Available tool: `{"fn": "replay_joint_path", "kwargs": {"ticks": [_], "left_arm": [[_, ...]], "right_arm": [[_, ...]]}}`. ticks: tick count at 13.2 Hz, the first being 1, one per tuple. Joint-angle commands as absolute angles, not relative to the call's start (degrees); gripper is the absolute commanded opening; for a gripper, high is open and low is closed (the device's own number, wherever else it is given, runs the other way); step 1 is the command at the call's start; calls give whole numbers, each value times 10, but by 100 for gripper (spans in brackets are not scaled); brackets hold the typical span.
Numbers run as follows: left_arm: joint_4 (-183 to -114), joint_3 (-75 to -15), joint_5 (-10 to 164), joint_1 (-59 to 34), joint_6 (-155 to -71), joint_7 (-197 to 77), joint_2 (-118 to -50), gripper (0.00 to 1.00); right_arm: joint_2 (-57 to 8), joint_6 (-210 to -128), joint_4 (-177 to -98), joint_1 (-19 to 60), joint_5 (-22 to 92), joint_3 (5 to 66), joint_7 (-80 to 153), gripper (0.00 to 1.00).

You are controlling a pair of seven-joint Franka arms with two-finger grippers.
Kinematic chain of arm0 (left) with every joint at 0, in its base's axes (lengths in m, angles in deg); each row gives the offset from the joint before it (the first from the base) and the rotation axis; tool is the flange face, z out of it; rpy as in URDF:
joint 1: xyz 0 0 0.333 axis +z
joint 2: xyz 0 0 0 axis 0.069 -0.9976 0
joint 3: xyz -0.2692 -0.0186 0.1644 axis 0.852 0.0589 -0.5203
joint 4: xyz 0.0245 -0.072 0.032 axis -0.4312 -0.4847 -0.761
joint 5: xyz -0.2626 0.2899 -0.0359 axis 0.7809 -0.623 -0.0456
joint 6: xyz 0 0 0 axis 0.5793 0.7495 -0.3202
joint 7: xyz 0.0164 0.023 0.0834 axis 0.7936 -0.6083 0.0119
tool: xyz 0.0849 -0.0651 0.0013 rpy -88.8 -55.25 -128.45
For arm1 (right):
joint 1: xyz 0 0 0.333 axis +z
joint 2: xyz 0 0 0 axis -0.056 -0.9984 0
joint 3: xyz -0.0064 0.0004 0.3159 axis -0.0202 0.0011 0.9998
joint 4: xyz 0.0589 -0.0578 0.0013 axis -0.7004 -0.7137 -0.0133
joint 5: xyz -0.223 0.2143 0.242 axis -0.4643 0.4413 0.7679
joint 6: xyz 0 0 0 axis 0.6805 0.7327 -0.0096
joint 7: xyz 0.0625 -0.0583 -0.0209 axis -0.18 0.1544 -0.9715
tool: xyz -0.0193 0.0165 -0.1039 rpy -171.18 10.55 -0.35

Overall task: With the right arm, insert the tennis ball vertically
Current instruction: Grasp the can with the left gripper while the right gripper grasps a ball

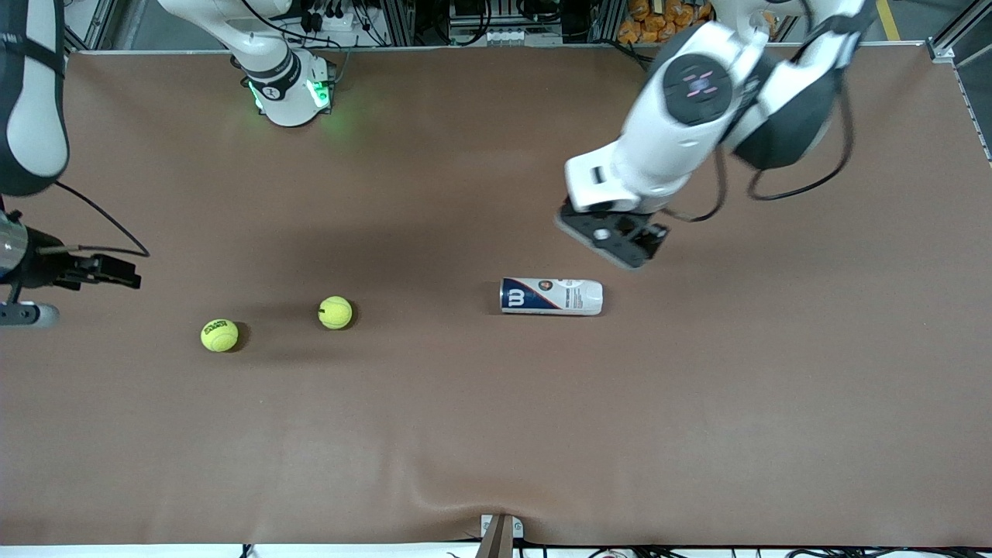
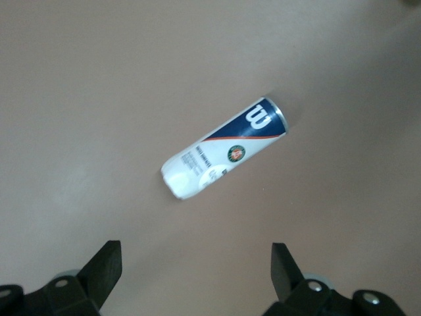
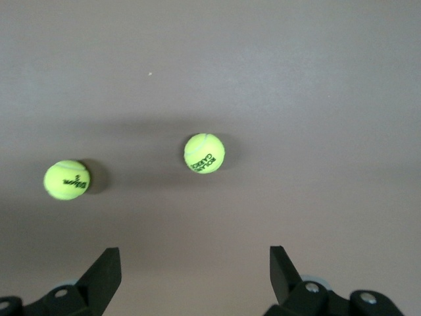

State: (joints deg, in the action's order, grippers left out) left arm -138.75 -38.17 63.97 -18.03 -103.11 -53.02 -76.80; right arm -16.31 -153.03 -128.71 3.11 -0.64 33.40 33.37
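Two yellow tennis balls lie on the brown counter (image 1: 496, 434), toward the right arm's end. One tennis ball (image 1: 219, 335) bears dark lettering and sits slightly nearer the front camera; the other tennis ball (image 1: 335, 312) rests beside it, closer to the middle of the counter — the two are near each other but apart. In the right wrist view both balls (image 3: 204, 153) (image 3: 66, 179) lie on the counter ahead of the fingertips, neither one touched.

The right end effector (image 3: 194, 276) hangs above the counter at the right arm's end, near the lettered ball; its two black fingers (image 3: 105, 270) stand wide apart with nothing between them. In the front view only part of the right arm (image 1: 31, 93) and its wrist hardware shows at the frame's edge.

A white and navy ball can (image 1: 551, 296) lies on its side near the middle of the counter, its navy end toward the balls. The left end effector (image 1: 612, 236) hovers high above the counter, slightly farther from the front camera than the can. Its fingers (image 2: 284, 266) are spread wide — empty — and the can (image 2: 223, 149) lies on the counter ahead of them.
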Motion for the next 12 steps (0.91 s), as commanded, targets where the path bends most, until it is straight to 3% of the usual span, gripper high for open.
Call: {"fn": "replay_joint_path", "kwargs": {"ticks": [1, 7, 12], "left_arm": [[-1346, -382, 595, -216, -1036, -489, -824, 100], [-1333, -382, 578, -235, -1127, -344, -920, 100], [-1337, -382, 526, -265, -1147, -321, -961, 100]], "right_arm": [[-199, -1550, -1281, 19, -4, 338, 326, 100], [-283, -1609, -1281, 22, 0, 340, 325, 100], [-335, -1643, -1281, 23, 23, 340, 324, 100]]}}
